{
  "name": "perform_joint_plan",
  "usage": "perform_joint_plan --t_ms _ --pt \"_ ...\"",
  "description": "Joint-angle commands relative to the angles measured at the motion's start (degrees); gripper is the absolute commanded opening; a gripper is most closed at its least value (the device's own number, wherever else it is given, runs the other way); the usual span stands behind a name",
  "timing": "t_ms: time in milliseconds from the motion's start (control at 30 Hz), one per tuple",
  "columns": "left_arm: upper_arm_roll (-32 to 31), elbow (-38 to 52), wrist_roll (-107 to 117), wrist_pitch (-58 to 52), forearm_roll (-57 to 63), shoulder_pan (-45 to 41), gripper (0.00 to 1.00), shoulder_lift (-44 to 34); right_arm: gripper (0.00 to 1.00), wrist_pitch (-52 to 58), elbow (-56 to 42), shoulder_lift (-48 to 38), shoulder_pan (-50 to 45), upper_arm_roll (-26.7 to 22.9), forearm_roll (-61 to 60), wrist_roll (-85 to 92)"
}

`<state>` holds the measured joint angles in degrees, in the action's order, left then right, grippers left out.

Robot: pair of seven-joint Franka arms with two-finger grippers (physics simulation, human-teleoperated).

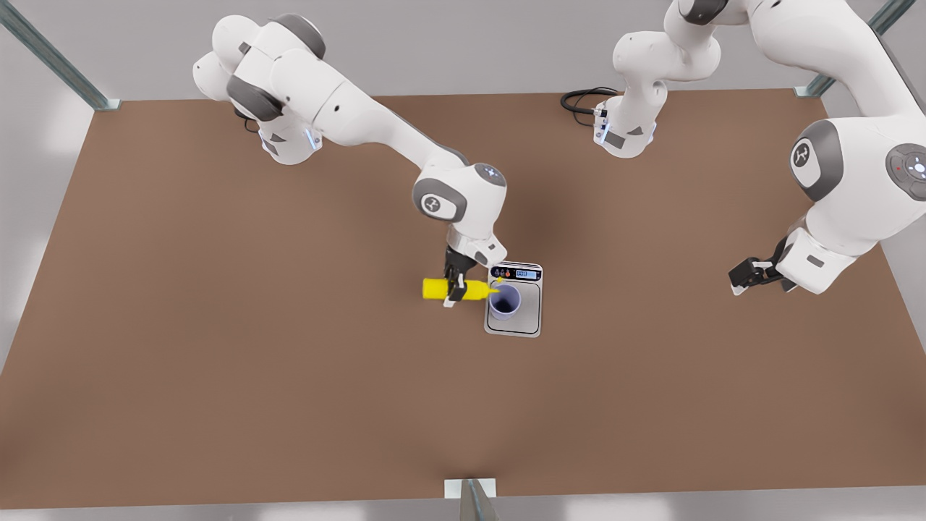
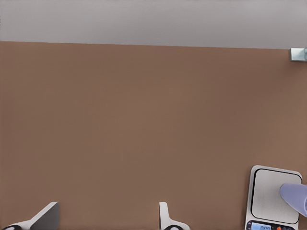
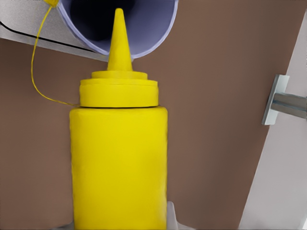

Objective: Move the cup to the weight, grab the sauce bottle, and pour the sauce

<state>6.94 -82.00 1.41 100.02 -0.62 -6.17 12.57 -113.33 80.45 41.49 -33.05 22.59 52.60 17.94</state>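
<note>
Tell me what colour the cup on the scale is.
Lavender-blue outside, dark inside; the cup shows best in the front view.

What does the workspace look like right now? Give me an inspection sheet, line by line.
Surface: brown table, bare apart from the job's things.
Job's things: cup upright on the weight; sauce bottle held sideways, nozzle at the cup's rim.
Clutter: nothing seen.
Grippers: right gripper shut on the bottle; left gripper open, waiting at the front view's right.
Cables: black cable by an arm base.
Surroundings: grey walls, metal frame posts.
</note>
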Motion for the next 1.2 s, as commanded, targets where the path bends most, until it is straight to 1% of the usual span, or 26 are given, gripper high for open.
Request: perform_joint_plan --t_ms 0,300,900,1033,1100,1167 --pt "0.00 0.00 0.00 0.00 0.01 0.02 1.00 0.00 0.59 0.21 0.06 0.00 0.00 0.00 0.05 0.07" --pt "-0.08 0.00 0.00 0.00 0.01 0.02 1.00 0.08 0.59 2.06 0.24 0.00 -0.70 0.00 0.93 0.07" --pt "0.00 0.09 0.00 0.09 0.01 0.02 1.00 0.35 0.59 1.88 -0.03 -0.09 0.44 0.09 0.05 -0.01" --pt "-0.08 0.09 0.00 0.18 0.10 0.10 1.00 0.43 0.59 0.39 0.50 -1.67 4.31 0.09 -11.02 0.43" --pt "0.00 0.00 0.00 0.53 0.10 0.02 1.00 0.35 0.59 -1.54 0.59 -2.29 7.29 0.17 -16.38 4.82" --pt "0.00 0.00 0.00 0.53 0.10 0.02 1.00 0.35 0.59 -4.27 0.94 -2.73 11.77 0.18 -22.44 12.81"
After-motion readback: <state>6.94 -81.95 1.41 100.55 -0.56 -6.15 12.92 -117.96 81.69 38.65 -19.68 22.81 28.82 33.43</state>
